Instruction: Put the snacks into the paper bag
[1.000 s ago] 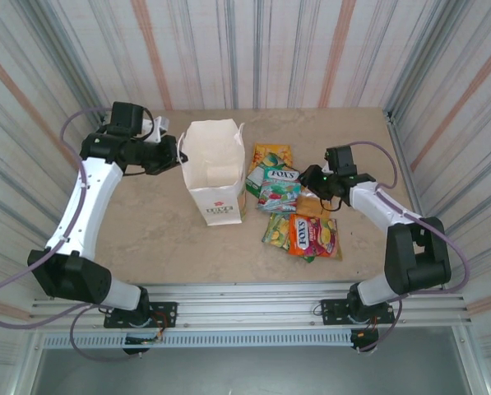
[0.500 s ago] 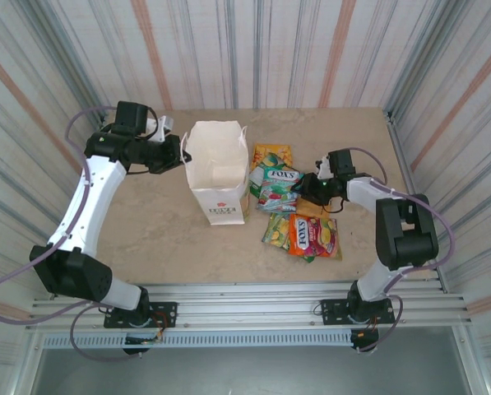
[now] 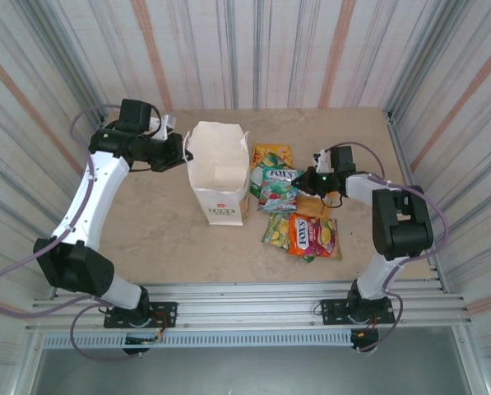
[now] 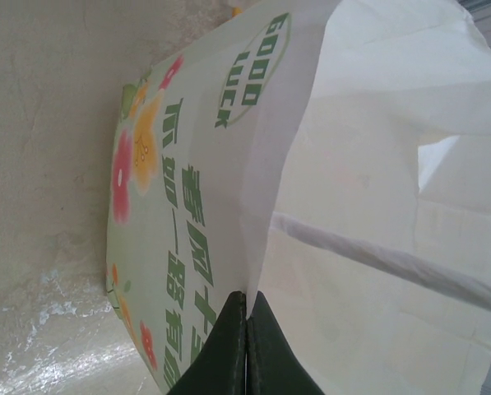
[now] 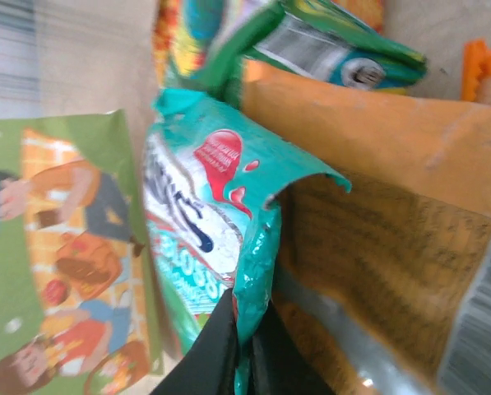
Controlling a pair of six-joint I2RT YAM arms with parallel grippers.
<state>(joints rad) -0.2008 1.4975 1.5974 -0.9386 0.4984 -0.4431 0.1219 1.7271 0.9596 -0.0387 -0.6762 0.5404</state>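
From above, 1 paper bag stands upright and open-mouthed near the middle of the table, a little toward its left edge, with a small logo on its near face. The snacks lie in an overlapping cluster just right of the bag, toward the right edge. 6 can be told apart, though the overlap leaves the count unsure: 1 yellow-orange packet farthest back, 1 green-and-white packet, 1 teal packet lettered FOX'S, 1 orange packet, 1 red-yellow packet also lettered FOX'S, and 1 green-yellow packet nearest the front edge. The 2 grippers are small in this view. The left gripper sits at the bag's left rim and the right gripper at the teal packet's right side. The wrist cameras settle the grips. The left one shows its 2 black fingers pinched together on the edge of the bag's wall. It also shows a side hidden from above, printed with flowers, green characters and "GOOD LUCK", and 1 thin handle crossing the white interior. The right one shows its fingers clamped on the teal packet's crumpled edge, the packet touching the orange one beside it.
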